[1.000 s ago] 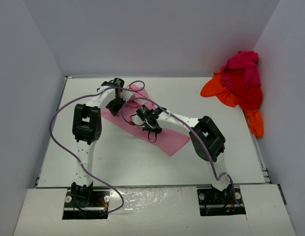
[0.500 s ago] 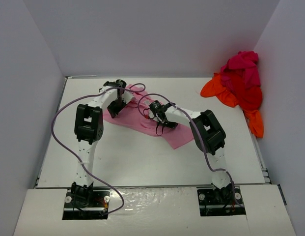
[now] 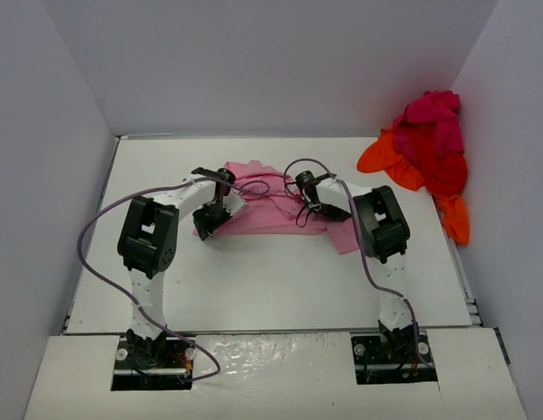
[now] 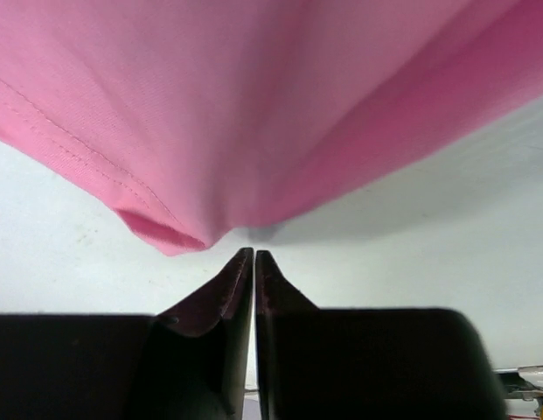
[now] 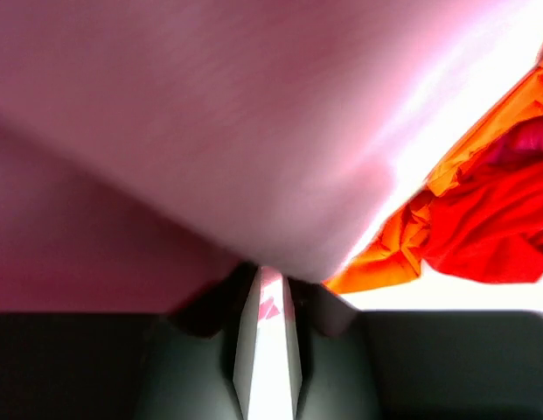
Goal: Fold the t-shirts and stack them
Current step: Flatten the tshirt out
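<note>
White table (image 3: pixel 254 289), pink t-shirt (image 3: pixel 275 213) bunched mid-frame: soft, light, limp; left gripper (image 4: pixel 254 255) pressed together, apparently pinching its hem; right gripper (image 5: pixel 269 273) a slit apart under cloth, grip unclear. Best grabbed at hem corners.

I work over a flat white bench (image 3: pixel 254 280) under soft, even light. Plain white walls box it in: the back wall (image 3: pixel 271 61), the left wall (image 3: pixel 35 219), the right wall (image 3: pixel 516 219). A glossier white strip (image 3: pixel 271 350) lines the near edge.
</note>
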Tool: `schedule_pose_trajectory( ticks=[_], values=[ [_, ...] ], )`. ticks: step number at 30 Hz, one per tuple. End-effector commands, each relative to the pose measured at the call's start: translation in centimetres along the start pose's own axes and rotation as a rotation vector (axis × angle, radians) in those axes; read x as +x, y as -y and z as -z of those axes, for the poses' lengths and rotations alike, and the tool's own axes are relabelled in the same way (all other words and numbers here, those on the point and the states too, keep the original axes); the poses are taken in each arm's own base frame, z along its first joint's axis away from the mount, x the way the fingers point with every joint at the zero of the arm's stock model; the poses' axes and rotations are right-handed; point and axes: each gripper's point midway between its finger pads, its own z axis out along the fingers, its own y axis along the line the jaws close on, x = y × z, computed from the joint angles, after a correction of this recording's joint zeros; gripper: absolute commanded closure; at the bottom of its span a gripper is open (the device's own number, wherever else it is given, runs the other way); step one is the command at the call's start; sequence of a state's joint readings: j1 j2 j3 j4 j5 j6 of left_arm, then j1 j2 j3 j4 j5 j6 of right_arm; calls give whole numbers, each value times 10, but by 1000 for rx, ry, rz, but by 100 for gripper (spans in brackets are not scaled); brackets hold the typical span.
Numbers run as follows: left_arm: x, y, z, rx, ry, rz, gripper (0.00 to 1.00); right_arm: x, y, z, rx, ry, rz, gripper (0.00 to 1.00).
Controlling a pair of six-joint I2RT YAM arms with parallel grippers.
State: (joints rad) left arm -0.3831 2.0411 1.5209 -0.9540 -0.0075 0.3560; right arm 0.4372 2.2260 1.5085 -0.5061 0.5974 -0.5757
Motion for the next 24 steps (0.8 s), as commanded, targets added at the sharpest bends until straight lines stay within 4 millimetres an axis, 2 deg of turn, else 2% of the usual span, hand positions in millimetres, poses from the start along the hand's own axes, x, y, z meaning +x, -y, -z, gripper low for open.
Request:
schedule_pose_trajectory(
  ticks=[1,4,6,9,12,15,17,22,24],
  values=[
    [-37,-32,59,-173,261,67,80,-34,-49,-8,-215,89,-52,72],
    [-43,-44,78,-249,327,69,69,-45,-37,2,-203,130,-90,52],
    [-44,-50,95,-312,378,59,69,-50,-25,16,-191,171,-121,51],
    [-42,-52,102,-342,397,36,69,-50,-10,28,-162,194,-168,51],
    [-36,-43,98,-325,407,-7,69,-45,12,47,-125,234,-233,49],
    [-27,-30,91,-309,410,-60,69,-39,39,65,-71,274,-321,44],
    [-21,-21,87,-296,410,-100,68,-34,58,86,-46,329,-379,41],
    [-12,-8,68,-295,387,-192,60,-23,90,119,16,398,-465,38],
    [-12,-9,62,-311,385,-222,55,-16,102,131,48,417,-492,37]
  ],
)
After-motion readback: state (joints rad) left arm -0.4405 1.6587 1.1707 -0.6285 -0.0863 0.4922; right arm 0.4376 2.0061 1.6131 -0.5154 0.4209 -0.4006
